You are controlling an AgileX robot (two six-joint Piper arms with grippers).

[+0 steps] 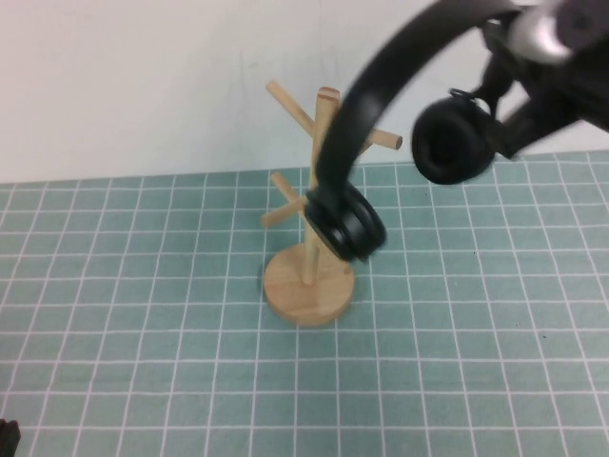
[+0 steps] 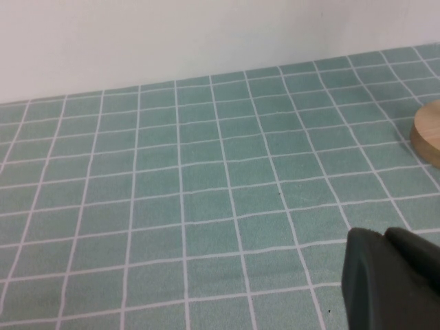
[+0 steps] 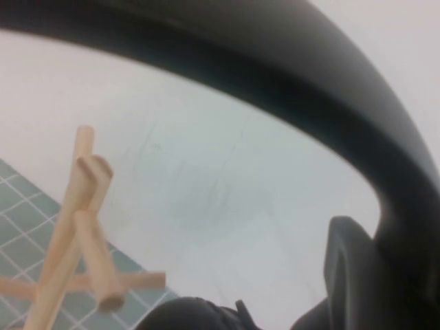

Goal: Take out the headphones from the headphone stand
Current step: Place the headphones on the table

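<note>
The headphones are matte black, with a thin, wide arched headband and two round padded ear cups. They are lifted in the air at the upper right of the high view, and the headband curves from the top right down to the left. One ear cup hangs in front of the post of the headphone stand, and the other cup is higher and more to the right, clear of the stand. In this view the headband passes in front of the upper pegs, and I cannot tell if it touches them. The stand is of light wood, with a round disc base, one upright post and several angled pegs, and it stands upright on the desk, which has a green cover with a white grid. The right gripper is at the top right corner, and its fingers are closed on the headband. The left gripper is low over the desk on the left side, well apart from the stand; whether its fingers are open or closed I cannot tell.
</note>
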